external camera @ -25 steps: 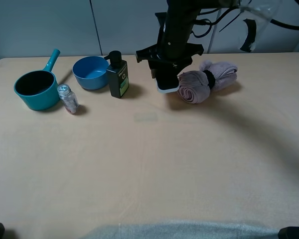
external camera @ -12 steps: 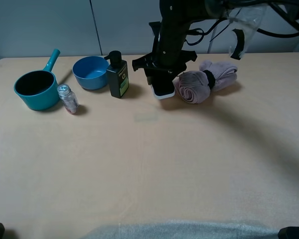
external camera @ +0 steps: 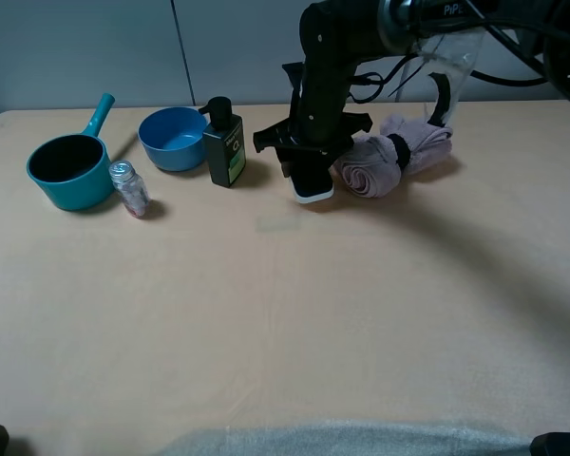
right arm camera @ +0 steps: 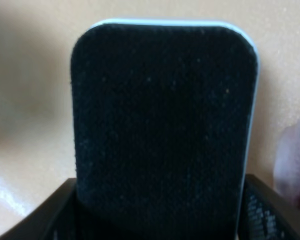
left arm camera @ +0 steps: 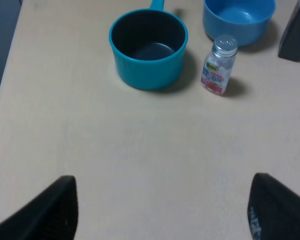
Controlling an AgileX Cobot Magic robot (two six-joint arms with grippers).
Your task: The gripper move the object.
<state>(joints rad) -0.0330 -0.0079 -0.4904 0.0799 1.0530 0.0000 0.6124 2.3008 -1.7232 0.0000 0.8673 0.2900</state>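
Observation:
The object (external camera: 313, 191) is a flat block with a black top and a white base. It stands between the dark pump bottle and the rolled pink towel. My right gripper (external camera: 309, 169) reaches down onto it from the back and is shut on it. In the right wrist view the object's black felt top (right arm camera: 162, 125) fills the picture, with the gripper (right arm camera: 160, 217) holding its near end between dark fingers (right arm camera: 262, 212). I cannot tell whether the object touches the table. My left gripper (left arm camera: 162, 215) is open and empty above bare table, near the left front.
A teal saucepan (external camera: 68, 169), a small jar (external camera: 129, 188), a blue bowl (external camera: 171, 138) and the dark pump bottle (external camera: 225, 142) stand in a row at the back left. The rolled pink towel (external camera: 394, 152) lies right of the object. The left wrist view shows the saucepan (left arm camera: 149, 47) and jar (left arm camera: 219, 72).
My right gripper has lowered the object a little, beside the towel. The left arm has not moved.

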